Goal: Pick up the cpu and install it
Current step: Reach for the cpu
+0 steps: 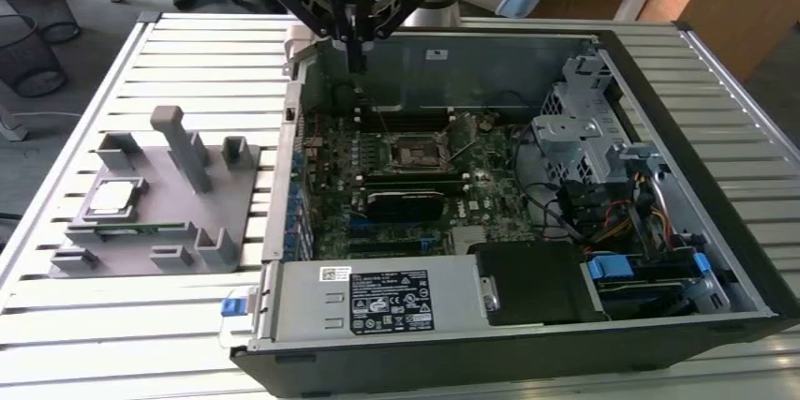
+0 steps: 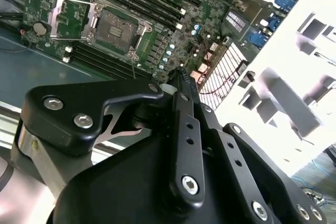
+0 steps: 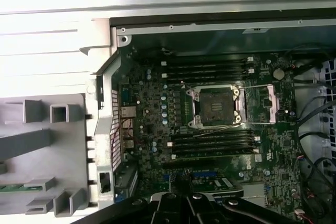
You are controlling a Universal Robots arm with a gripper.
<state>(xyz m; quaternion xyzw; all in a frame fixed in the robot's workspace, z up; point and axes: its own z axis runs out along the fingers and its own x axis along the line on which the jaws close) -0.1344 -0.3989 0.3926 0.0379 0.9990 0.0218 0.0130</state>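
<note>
Fingers (image 1: 359, 55) read as pressed together, the tips meeting in one narrow dark point with nothing pinched between them. The second wrist view agrees: both linkages converge to one closed tip.

They hang over the far edge of the open computer case (image 1: 500, 362), above the motherboard (image 1: 337, 156) and just past the memory slots.

In the exterior view I see the socket (image 1: 413, 150) lower on the board, apart from the tips. In the first wrist view it stands open with its dark centre bare, and its metal load plate (image 3: 277, 100) is flipped back beside it.

The cpu (image 1: 112, 198) is well apart from the fingers. It lies flat, silvery top up, in a recess of the grey fixture (image 1: 187, 152). The fixture sits on the slatted table (image 1: 213, 72), outside the case on the exterior view's left.

A green memory stick (image 1: 123, 229) lies in the same fixture, just beside the cpu.
</note>
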